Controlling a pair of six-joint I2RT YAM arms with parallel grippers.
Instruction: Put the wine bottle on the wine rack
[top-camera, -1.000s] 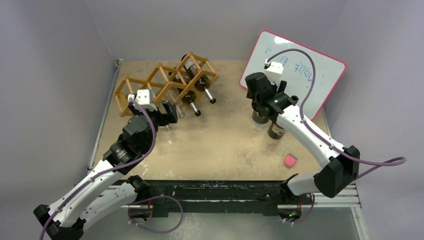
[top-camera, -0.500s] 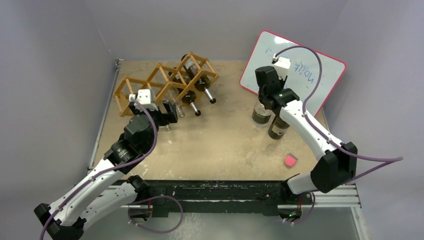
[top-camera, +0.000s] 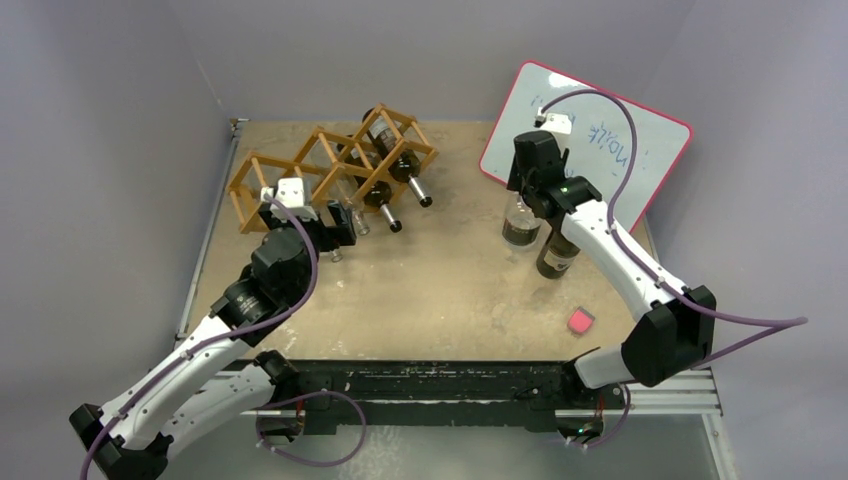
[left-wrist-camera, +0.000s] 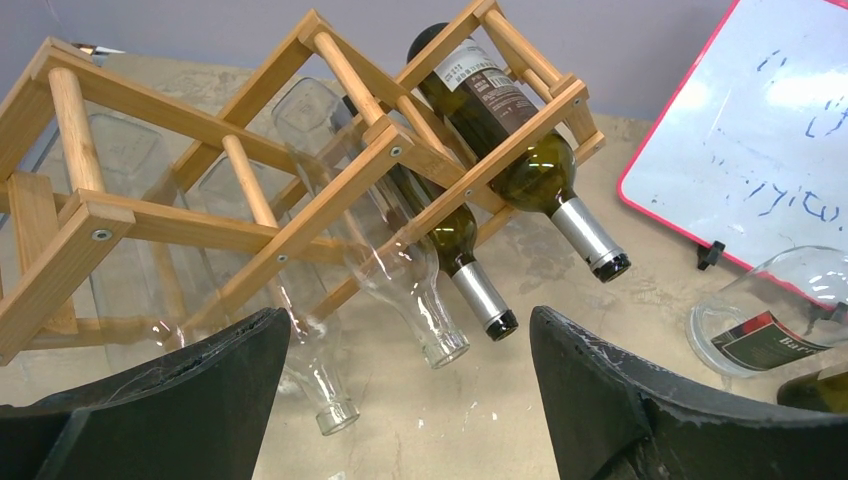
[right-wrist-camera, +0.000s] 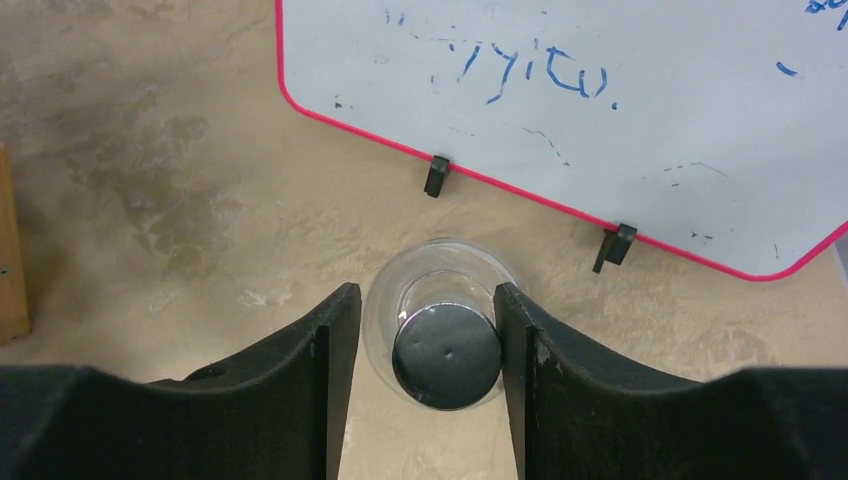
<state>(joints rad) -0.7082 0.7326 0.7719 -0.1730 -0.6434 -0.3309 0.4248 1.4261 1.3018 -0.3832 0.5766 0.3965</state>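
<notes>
top: upright clear glass wine bottle (top-camera: 521, 228), dark-labelled, at 3 o'clock, well apart from light wooden lattice wine rack (top-camera: 330, 165) at 10 | left wrist: left gripper (left-wrist-camera: 405, 330) spread wide, empty | right wrist: right gripper (right-wrist-camera: 428, 300) straddling the black cap (right-wrist-camera: 446, 357) — clenched or not, cannot tell | handling: likely stiff, slick, breakable — neck best

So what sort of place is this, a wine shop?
More likely a robot test bench: a left arm and right arm bolted to a scuffed table, plain grey walls, and a scribbled whiteboard. The wine rack looks like a practice prop.
</notes>
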